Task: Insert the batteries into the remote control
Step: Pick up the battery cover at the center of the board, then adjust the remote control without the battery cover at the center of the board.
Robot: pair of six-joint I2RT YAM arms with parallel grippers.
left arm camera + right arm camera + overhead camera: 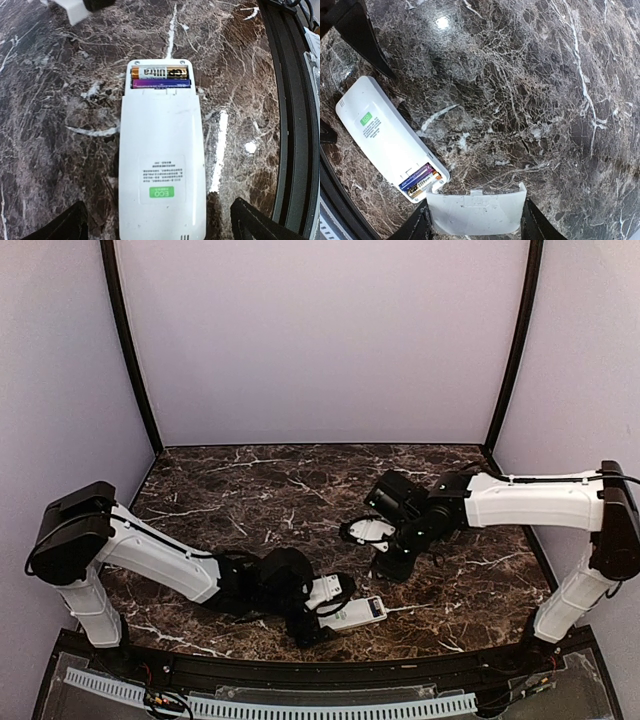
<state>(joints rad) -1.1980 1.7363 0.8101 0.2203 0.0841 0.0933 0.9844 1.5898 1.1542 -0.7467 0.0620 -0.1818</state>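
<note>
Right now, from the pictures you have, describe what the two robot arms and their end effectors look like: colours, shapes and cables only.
Both the left arm and the right arm have smooth white shells on the long links and bulky black housings at the joints. A thin black cable runs along each arm. The end effector fingers are black, flat and tapering.

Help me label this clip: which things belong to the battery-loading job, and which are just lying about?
Job: remote, face down; two batteries in its open compartment; battery cover, in the right gripper.
Not the job: marble table; white slotted strip at near edge.
</note>
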